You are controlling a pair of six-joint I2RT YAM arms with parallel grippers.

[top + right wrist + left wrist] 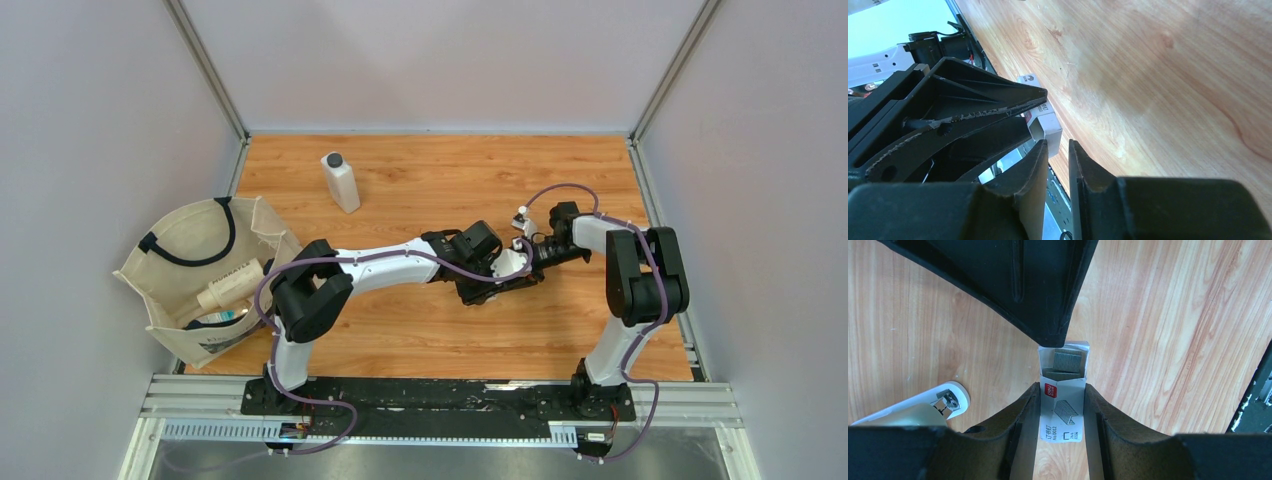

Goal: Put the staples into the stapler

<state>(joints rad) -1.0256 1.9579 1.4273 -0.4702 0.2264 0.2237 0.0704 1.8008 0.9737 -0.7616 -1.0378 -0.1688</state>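
From the top camera I see both arms meeting over the middle of the wooden counter (420, 330), at the small box of staples, with a white bottle (340, 182) and a tote bag (200, 270) well off to the left. On the left wrist camera my left end effector (1062, 390) clamps the box of staples (1062, 412), whose open end shows grey staple strips (1067, 361). On the right wrist camera the right end effector (1057, 145) is narrowed to an empty slit, its tips just short of the box.
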